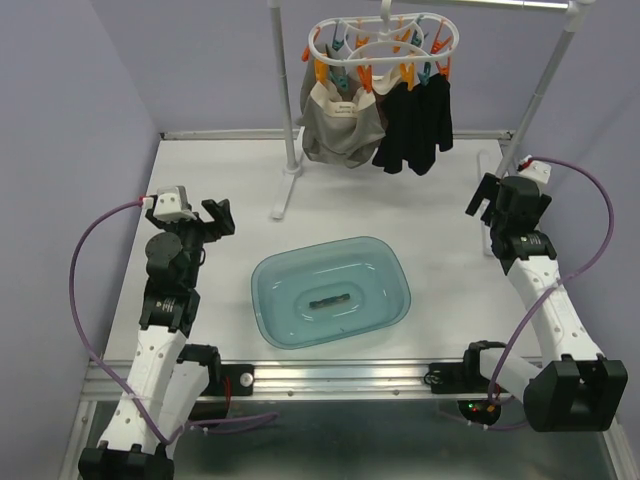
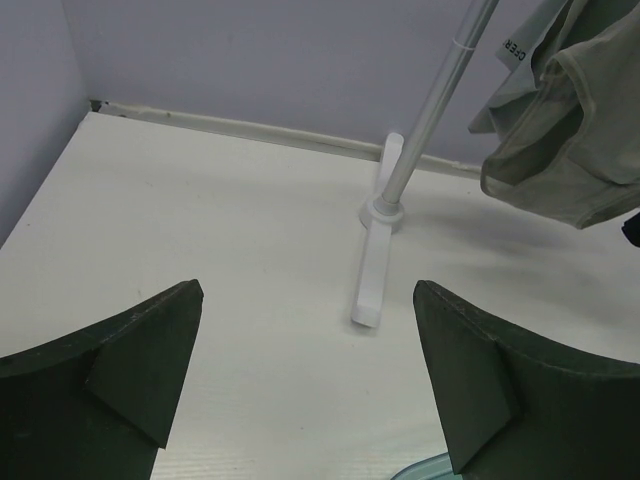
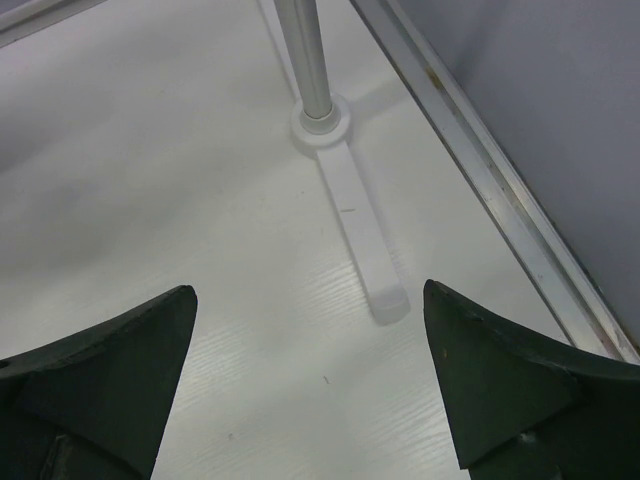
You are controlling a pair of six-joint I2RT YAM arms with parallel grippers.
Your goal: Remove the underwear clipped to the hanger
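**Both claws wide, underwear clipped at the back**

Above the table [image 1: 220, 170], the left gripper [image 1: 218, 216] and the right gripper [image 1: 484, 203] stand wide open and hold nothing. They sit well apart, one on each side of the teal basin [image 1: 262, 300]. Farther back, the underwear [image 1: 345, 125] hangs clipped to the hanger [image 1: 385, 35] on the rack [image 1: 292, 100]. A beige piece is on the left and a black piece [image 1: 415, 125] just beside it on the right.

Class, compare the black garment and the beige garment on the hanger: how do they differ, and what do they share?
The black garment is dark and hangs on the right; the beige garment is pale and hangs on the left, beside the rack pole. The black garment reaches lower. Both are clipped to the hanger.
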